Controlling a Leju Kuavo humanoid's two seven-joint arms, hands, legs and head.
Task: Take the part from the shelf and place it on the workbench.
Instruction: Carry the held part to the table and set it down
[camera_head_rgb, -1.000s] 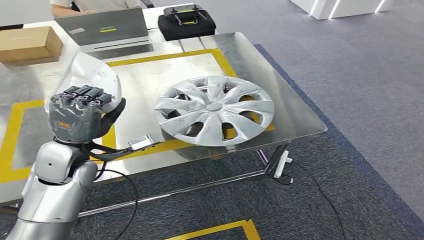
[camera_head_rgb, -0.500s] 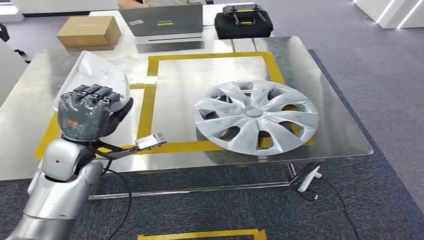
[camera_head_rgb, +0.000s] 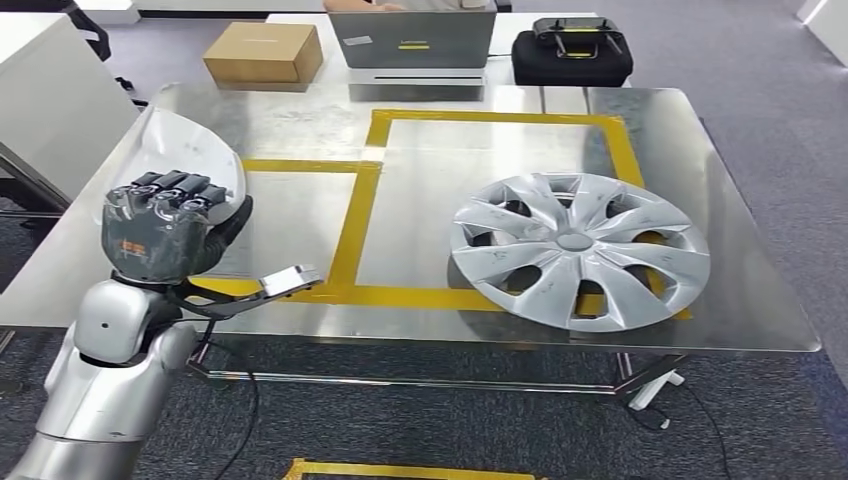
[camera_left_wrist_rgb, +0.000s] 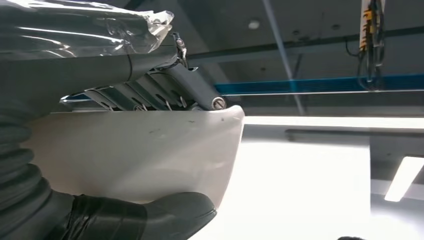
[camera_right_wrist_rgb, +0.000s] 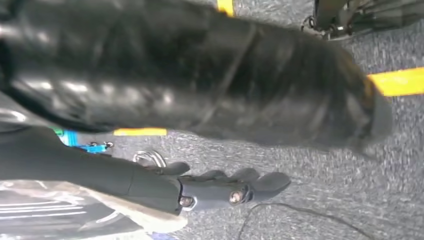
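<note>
**White part held up over the workbench's left side**

A white curved part (camera_head_rgb: 190, 150) is held by the left hand (camera_head_rgb: 165, 228), with the dark fingers (camera_head_rgb: 170, 187) clenched over its lower edge and the thumb pressed against it from the other side (the same clamp is seen in the left wrist view, where the pale shell (camera_left_wrist_rgb: 140, 150) is caught between thumb and fingers). The part is seen raised above the metal workbench (camera_head_rgb: 430, 210), at about nine o'clock from the table's middle; whether it touches the surface cannot be told.

A silver wheel cover (camera_head_rgb: 580, 248) is laid flat on the workbench at about four o'clock, overlapping the yellow tape outline (camera_head_rgb: 365, 200). At twelve o'clock, past the far edge, a cardboard box (camera_head_rgb: 263, 52), a grey laptop (camera_head_rgb: 412, 40) and a black case (camera_head_rgb: 570, 52) are set.

The right hand (camera_right_wrist_rgb: 225, 187) is seen over grey carpet, its fingers loosely extended and nothing grasped.
</note>
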